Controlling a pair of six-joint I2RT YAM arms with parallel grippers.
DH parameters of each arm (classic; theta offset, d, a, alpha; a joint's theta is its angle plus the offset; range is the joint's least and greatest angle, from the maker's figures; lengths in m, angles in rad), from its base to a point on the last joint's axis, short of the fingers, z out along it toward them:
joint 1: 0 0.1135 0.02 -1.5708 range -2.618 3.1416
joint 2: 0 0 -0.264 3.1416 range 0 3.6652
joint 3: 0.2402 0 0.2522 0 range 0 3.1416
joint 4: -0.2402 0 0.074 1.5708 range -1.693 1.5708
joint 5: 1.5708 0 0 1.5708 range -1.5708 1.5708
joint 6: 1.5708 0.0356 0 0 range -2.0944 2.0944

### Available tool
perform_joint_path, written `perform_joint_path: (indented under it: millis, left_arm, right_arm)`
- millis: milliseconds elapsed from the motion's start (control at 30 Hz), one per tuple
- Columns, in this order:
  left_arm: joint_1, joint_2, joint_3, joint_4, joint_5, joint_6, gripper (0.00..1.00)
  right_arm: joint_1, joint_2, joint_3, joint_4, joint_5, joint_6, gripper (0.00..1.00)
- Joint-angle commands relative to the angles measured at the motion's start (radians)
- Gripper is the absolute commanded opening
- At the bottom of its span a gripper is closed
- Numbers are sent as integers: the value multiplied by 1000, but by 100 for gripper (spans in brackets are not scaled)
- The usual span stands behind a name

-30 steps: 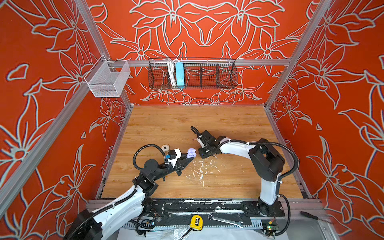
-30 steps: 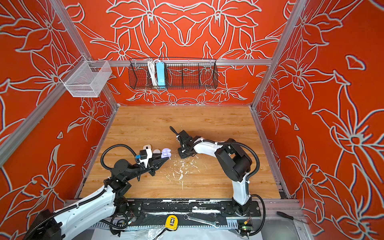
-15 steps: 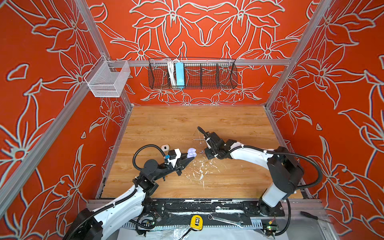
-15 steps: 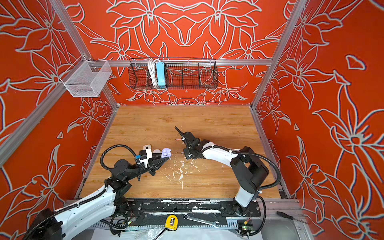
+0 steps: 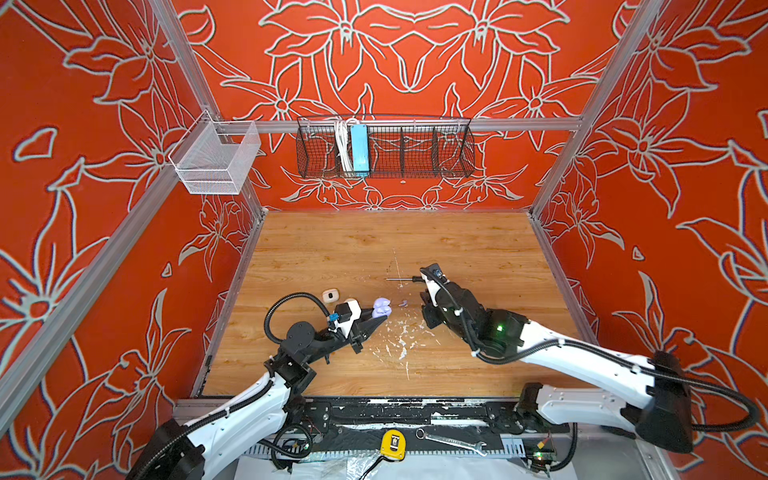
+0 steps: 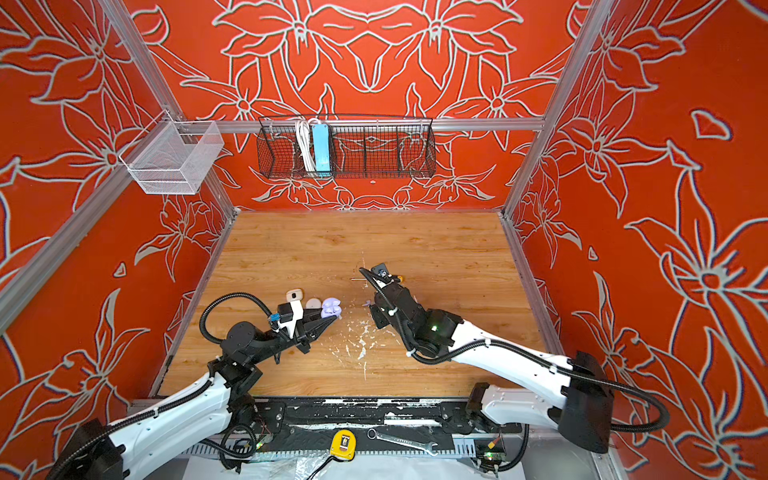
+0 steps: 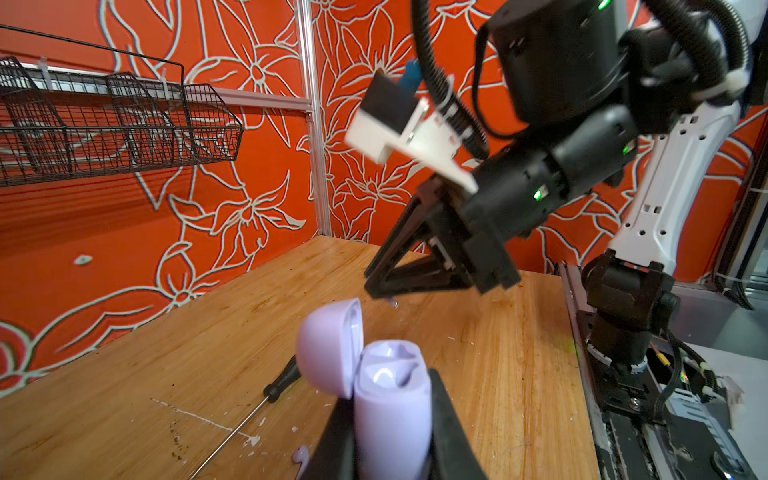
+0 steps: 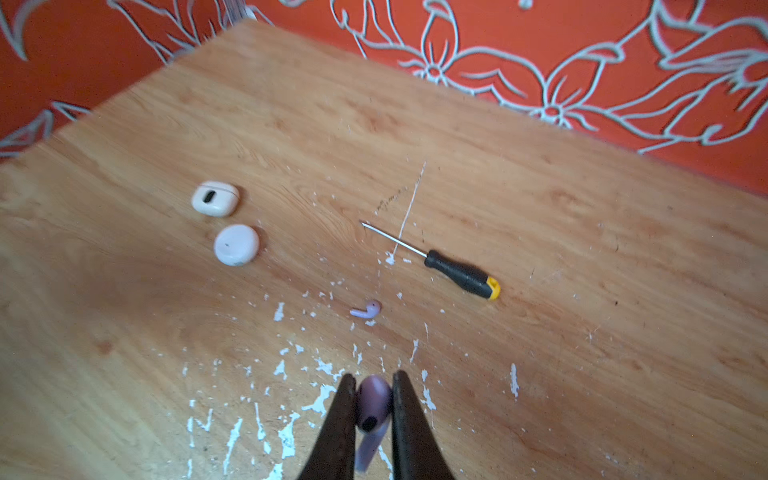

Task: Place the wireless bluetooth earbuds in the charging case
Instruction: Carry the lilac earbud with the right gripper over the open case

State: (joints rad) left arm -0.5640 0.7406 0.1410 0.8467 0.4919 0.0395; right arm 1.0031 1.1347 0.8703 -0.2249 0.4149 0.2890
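Left gripper (image 7: pixel 390 419): jaws clamped on the body of the lilac charging case (image 7: pixel 392 399). The case is upright with its lid swung up.

Right gripper (image 8: pixel 374 386): jaws pinched on the held earbud (image 8: pixel 371 409), lilac, near the case but apart from it.

The loose earbud (image 8: pixel 366 309), lilac, lies on the wooden table (image 8: pixel 582 332) between the case and the right gripper.

Screwdriver (image 8: pixel 459 274), black handle with a yellow cap, lies farther from the case than the loose earbud.

The slotted white case (image 8: pixel 215 198) and round white case (image 8: pixel 236 245) lie on the lilac case's left side.

Any lettering is too small to read.
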Motion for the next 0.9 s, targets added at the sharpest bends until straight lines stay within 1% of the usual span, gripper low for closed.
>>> perform_joint_path:
  millis: [0,67,133,233,300,367,467,500,533,600,733,867]
  left_arm:
    - [-8,-58,-19,22,-16,43,0]
    - [-12,-79,-30,15,-50,53,0]
    - [-11,-84,-50,41,-74,53,0]
    - [-11,-99,-71,64,-105,44,0]
    - [-11,-114,-84,72,-125,39,0]
    - [-12,-127,-95,82,-132,38,0]
    - [-11,-144,-84,42,-138,50,0]
    - [-13,-138,-90,58,-140,53,0]
    - [-13,-131,-101,90,-148,53,0]
    - [-13,-120,-119,146,-154,49,0]
    - [-14,-127,-119,159,-152,23,0]
    - [-25,-142,-123,197,-93,20,0]
  right_arm:
    - [52,-71,23,-35,81,9,16]
    - [101,-98,47,-69,106,39,16]
    - [158,-114,55,-58,132,55,15]
    - [290,-115,66,-1,258,42,15]
    - [363,-109,71,67,319,24,15]
    - [421,-97,66,163,349,-4,15]
    - [501,-43,72,306,417,-78,15]
    - [527,-19,77,352,446,-109,15]
    - [547,3,78,401,469,-138,15]
    - [564,39,75,476,478,-159,15]
    - [568,82,69,585,452,-169,15]
    - [568,118,49,712,432,-189,16]
